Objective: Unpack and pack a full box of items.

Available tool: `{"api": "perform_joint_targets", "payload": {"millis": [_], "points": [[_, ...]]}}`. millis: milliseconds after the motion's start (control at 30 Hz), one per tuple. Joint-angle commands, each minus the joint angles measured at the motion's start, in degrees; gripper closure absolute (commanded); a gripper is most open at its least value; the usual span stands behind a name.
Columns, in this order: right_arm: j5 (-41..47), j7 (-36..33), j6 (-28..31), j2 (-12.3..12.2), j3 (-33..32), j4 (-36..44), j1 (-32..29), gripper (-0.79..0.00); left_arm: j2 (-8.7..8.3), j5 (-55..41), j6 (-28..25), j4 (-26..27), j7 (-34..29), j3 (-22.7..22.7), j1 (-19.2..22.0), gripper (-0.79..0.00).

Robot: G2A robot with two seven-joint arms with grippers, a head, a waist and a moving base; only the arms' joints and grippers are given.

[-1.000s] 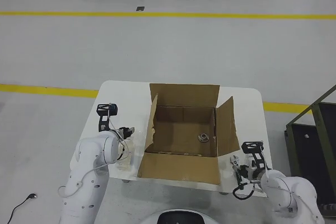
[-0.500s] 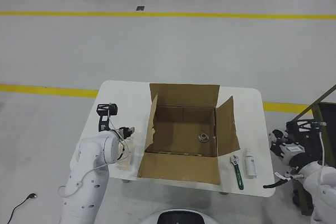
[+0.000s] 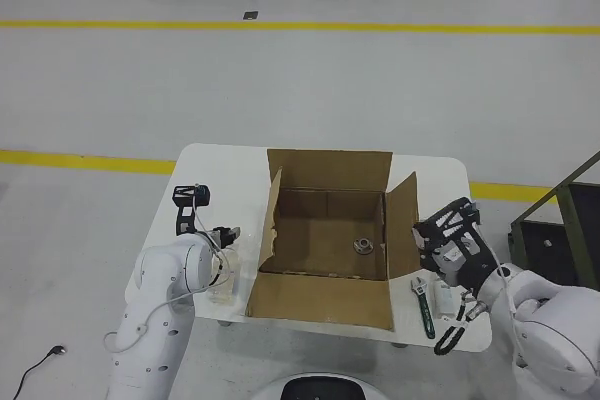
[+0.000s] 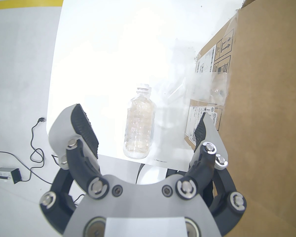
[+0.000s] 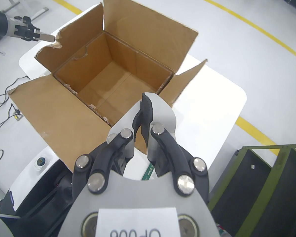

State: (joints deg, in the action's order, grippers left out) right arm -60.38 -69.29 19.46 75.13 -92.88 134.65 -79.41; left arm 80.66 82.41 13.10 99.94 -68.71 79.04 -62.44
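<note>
Jaws: the left gripper (image 4: 140,114) has its fingers spread wide with nothing between them; the right gripper (image 5: 146,99) has its fingers pinched together on nothing.
Left gripper: hangs over the clear bottle (image 4: 139,127), which seems to lie on its side on the table (image 3: 220,170), just beside the box's outer wall, its base right at the table's near edge.
Right gripper: above the right flap of the box (image 3: 325,295), near the rim.
Box: open, flaps folded outward — on its floor sits one small round metal part (image 3: 362,245), close to the right wall.
Outside the box: a wrench (image 3: 421,306) lies on the table to the right.
Risk, bottle: smooth and round, so an off-centre squeeze or a nudge could roll it over the edge.
Risk, box: light cardboard — an arm catching a flap could drag the whole box.
</note>
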Motion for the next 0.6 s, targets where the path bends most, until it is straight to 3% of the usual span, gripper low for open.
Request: {"api": "perform_joint_targets", "payload": {"millis": [0, 267, 433, 567], "points": [[-2.1, -1.3, -1.8, 0.0, 4.5, 0.0, 0.5, 0.000, 0.00, 0.0, 0.0, 0.0, 0.0, 0.0, 0.0, -0.785], [-17.0, -7.8, -9.6, 0.2, 18.6, -0.1, 3.5, 0.000, 0.00, 0.0, 0.0, 0.0, 0.0, 0.0, 0.0, -0.785], [-23.5, -8.1, -14.7, 0.9, 24.4, -9.0, 9.2, 0.000, 0.00, 0.0, 0.0, 0.0, 0.0, 0.0, 0.0, -0.785], [-23.9, -8.6, -17.3, 1.6, 26.8, -16.2, 14.6, 0.000, 0.00, 0.0, 0.0, 0.0, 0.0, 0.0, 0.0, -0.785]]}}
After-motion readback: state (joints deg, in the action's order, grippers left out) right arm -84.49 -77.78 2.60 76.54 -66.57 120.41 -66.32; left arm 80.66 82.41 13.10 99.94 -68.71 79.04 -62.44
